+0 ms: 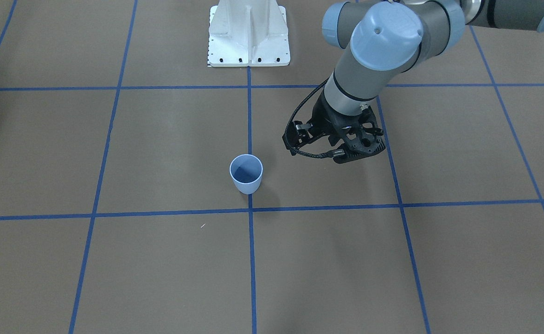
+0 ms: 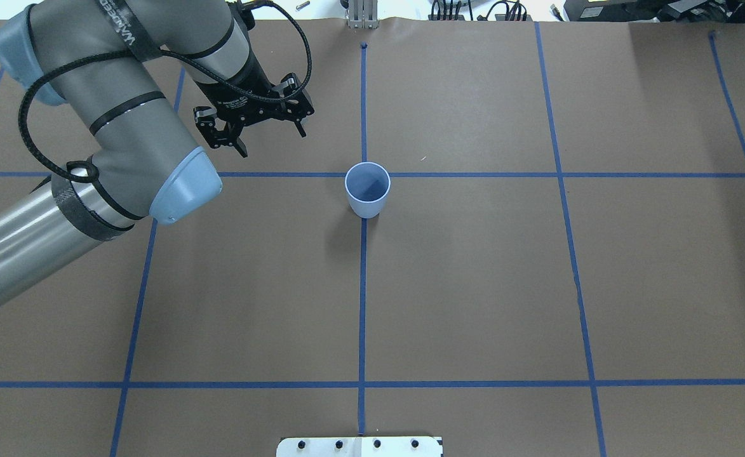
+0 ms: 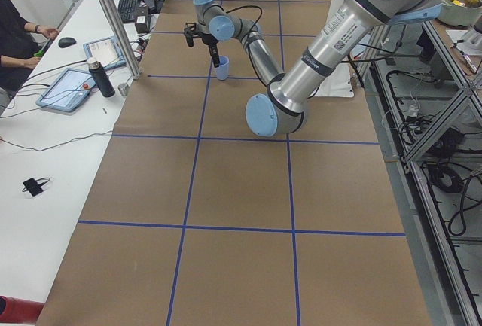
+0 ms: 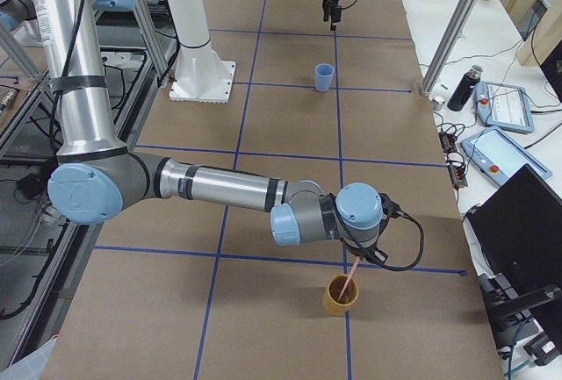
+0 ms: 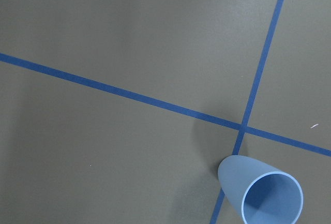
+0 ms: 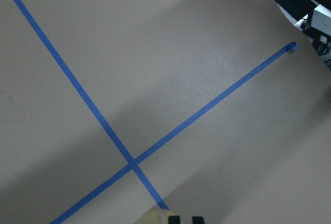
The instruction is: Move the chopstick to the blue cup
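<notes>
The pale blue cup (image 1: pixel 246 174) stands upright and empty on a blue tape cross at mid-table; it also shows in the overhead view (image 2: pixel 367 190) and the left wrist view (image 5: pixel 261 195). My left gripper (image 2: pixel 270 141) is open and empty, hovering to the cup's left and a little beyond it. My right gripper (image 4: pixel 360 260) is at the table's far right end, just above a tan cup (image 4: pixel 341 295). A pink chopstick (image 4: pixel 349 281) rises from that cup up into its jaws. In the right wrist view its fingertips (image 6: pixel 173 219) sit close together.
The white robot pedestal base (image 1: pixel 248 37) stands behind the blue cup. Blue tape lines grid the brown table paper. A side table with tablets and a dark bottle (image 4: pixel 463 88) runs along the operators' edge, where a person (image 3: pixel 15 32) sits.
</notes>
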### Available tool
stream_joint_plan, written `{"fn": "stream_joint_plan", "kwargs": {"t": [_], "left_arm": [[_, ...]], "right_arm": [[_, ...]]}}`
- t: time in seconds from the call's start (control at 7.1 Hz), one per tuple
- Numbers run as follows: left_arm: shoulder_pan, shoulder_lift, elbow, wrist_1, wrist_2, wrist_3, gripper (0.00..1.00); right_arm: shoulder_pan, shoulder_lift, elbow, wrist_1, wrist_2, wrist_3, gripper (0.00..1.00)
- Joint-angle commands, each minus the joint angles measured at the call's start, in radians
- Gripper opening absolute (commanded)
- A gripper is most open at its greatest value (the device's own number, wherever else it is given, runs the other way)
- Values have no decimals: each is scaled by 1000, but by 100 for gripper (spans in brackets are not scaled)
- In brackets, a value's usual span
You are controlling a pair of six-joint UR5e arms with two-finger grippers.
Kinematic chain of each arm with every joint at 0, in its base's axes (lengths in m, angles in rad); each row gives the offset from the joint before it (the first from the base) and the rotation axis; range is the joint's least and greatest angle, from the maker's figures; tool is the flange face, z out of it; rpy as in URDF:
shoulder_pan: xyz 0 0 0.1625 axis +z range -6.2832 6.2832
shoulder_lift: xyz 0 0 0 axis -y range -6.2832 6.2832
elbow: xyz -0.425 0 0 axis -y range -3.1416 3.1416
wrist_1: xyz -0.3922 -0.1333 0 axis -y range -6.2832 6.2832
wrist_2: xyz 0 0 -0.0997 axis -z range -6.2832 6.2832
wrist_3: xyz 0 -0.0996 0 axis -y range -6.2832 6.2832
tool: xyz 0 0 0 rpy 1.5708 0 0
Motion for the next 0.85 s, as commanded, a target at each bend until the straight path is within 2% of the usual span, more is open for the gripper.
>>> {"fn": "stream_joint_plan", "kwargs": {"t": [0.0, 0.14, 0.42, 0.56, 0.7], "left_arm": [[0, 1, 0, 0, -2, 0, 99], [0, 2, 1, 0, -2, 0, 99], [0, 4, 3, -1, -3, 0, 99], [0, 25, -6, -6, -3, 0, 99], [0, 46, -31, -11, 3, 3, 99]], "right_arm": [[65, 0, 44, -6, 24, 11, 0], [82, 6, 92, -38, 55, 84, 0], [96, 26, 286, -249, 89, 207, 0], [88, 82, 348, -344, 90, 295, 0], [21, 117, 412, -365, 90, 469, 0]]}}
